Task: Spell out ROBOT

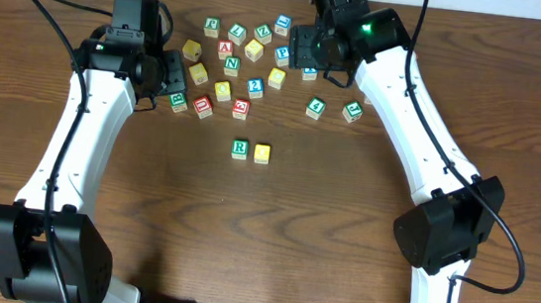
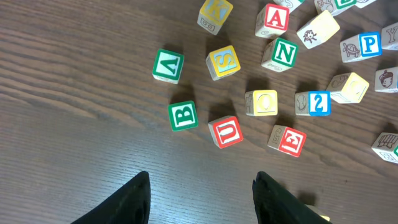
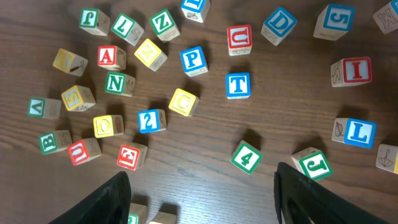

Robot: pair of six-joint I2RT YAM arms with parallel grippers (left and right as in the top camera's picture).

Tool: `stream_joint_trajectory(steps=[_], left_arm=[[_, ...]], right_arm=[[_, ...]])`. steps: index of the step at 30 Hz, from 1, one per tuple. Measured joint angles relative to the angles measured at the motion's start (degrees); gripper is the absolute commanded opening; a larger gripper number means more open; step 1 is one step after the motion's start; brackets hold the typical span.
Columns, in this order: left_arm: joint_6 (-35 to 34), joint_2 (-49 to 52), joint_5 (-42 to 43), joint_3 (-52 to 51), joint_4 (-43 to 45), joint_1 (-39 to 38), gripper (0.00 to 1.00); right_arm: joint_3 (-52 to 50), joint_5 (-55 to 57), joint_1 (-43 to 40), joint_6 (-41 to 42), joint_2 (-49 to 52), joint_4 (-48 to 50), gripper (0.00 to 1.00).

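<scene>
Overhead, we see the R block (image 1: 240, 150) standing toward the middle of the table (image 1: 343, 228). A yellow block (image 1: 261, 153) sits just beside it in a short row, and its letter is too small for us to read. The other letters lie in a loose scatter (image 1: 253, 49) farther up the table, well apart from that pair.

In the left wrist view we pick out the green B block (image 2: 183, 116) at the scatter's edge. A red U block (image 2: 226, 131) is just beside it, and a yellow O block (image 2: 261, 102) lies a little past that, next to a blue 2 block (image 2: 313, 103).

In the right wrist view we find the blue T block (image 3: 239, 85) lying face up, apart from each of its neighbours. A blue P block (image 3: 193, 60) is near it on one side and a green 4 block (image 3: 247, 157) lies nearer the camera.

The left gripper (image 2: 202, 202) hovers over bare wood short of the B block, its two dark fingers (image 2: 134, 199) spread wide and holding nothing. The right gripper (image 3: 202, 199) hangs above the scatter's other side, its fingers (image 3: 305, 196) likewise parted and touching no block.
</scene>
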Motion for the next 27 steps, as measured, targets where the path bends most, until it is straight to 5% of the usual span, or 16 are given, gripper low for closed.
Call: stream_joint_trajectory(steps=[27], left_arm=[[0.0,0.0,0.0,0.0,1.2,0.0,0.52]], right_arm=[[-0.2,0.0,-0.2,1.1,0.9,0.2,0.69]])
